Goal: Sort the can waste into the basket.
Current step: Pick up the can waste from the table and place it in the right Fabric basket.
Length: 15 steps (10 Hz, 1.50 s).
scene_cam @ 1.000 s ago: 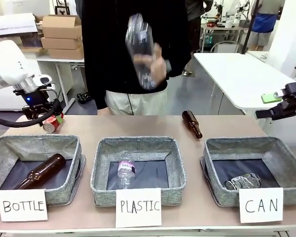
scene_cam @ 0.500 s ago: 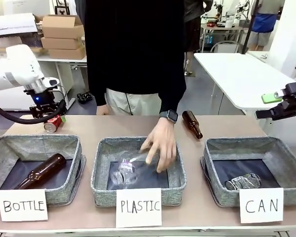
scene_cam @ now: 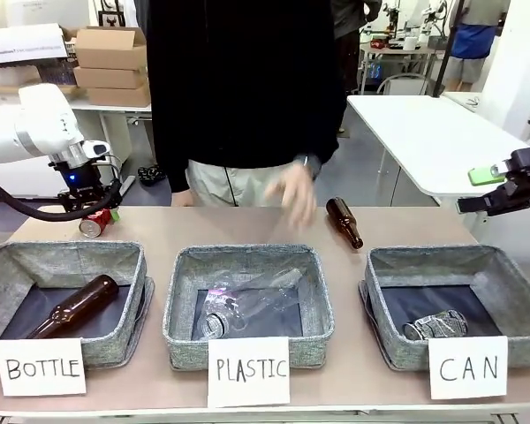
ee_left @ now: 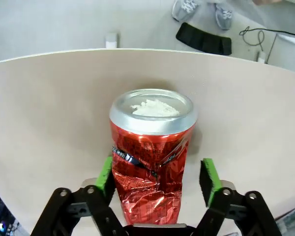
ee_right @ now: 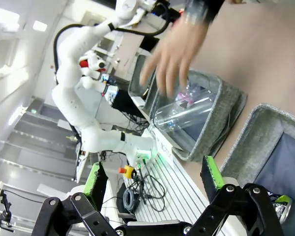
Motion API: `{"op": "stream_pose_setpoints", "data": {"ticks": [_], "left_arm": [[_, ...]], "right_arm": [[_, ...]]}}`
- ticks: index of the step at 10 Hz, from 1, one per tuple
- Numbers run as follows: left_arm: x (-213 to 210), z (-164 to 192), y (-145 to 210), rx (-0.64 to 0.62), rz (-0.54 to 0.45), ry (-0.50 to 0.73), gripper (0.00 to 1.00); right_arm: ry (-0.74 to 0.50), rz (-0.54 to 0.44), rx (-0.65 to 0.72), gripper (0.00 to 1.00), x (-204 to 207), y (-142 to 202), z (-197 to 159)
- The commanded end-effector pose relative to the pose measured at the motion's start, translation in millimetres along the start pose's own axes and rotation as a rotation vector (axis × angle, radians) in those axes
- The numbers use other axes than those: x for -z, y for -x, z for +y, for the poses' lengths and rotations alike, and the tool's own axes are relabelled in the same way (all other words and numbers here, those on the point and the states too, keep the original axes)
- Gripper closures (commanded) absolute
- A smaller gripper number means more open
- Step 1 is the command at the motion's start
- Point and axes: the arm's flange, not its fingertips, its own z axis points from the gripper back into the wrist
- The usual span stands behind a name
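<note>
A shiny red can (scene_cam: pixel 92 226) rests on the table's far left, behind the BOTTLE basket. My left gripper (scene_cam: pixel 95 215) straddles it and is open. In the left wrist view the dented red can (ee_left: pixel 150 162) sits between the green pads (ee_left: pixel 208 179); the left pad is close against it and the right pad stands off with a gap. The blue-silver dented can (scene_cam: pixel 435 325) lies in the grey CAN basket (scene_cam: pixel 384 265) at the right. My right gripper (scene_cam: pixel 502 191) hovers open and empty past the table's right end, above that basket (ee_right: pixel 246 140).
A brown bottle (scene_cam: pixel 344 221) lies on the table behind the CAN basket. The person's hand (scene_cam: pixel 293 193) hangs over the table's middle. The PLASTIC basket (scene_cam: pixel 181 291) holds clear bottles. The BOTTLE basket (scene_cam: pixel 0 265) holds a brown bottle.
The person put a clear bottle into the PLASTIC basket and pulled the hand back. My left gripper edged right and lower around the red can. The right arm stayed still.
</note>
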Motion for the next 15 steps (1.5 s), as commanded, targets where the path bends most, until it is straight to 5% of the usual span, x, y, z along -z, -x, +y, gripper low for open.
{"op": "stream_pose_setpoints", "data": {"ticks": [1,2,3,10,11,13,15], "left_arm": [[1.3,-0.3,-3.4,-0.027,0.018,-0.038,1.00],[1.2,-0.1,-3.2,-0.029,0.014,-0.040,0.64],[1.2,0.0,-3.2,-0.025,0.013,-0.042,1.00],[-27.2,-1.2,7.4,-0.035,-0.014,0.007,1.00],[-69.3,-5.9,37.6,0.020,-0.016,0.064,1.00],[-161.2,-27.7,155.8,0.026,-0.106,0.042,1.00],[-200.0,-40.0,262.1,0.085,-0.141,0.204,1.00]], "right_arm": [[0.001,0.010,0.017,0.00,-1.0,-1.5,5.1],[0.001,0.010,0.017,0.00,-1.0,-1.5,5.1],[0.001,0.010,0.017,0.00,-1.0,-1.5,5.1],[0.001,0.010,0.017,0.00,-1.0,-1.5,5.1],[0.001,0.010,0.017,0.00,-1.0,-1.5,5.1],[0.001,0.010,0.017,0.00,-1.0,-1.5,5.1],[0.001,0.010,0.017,0.00,-1.0,-1.5,5.1]]}}
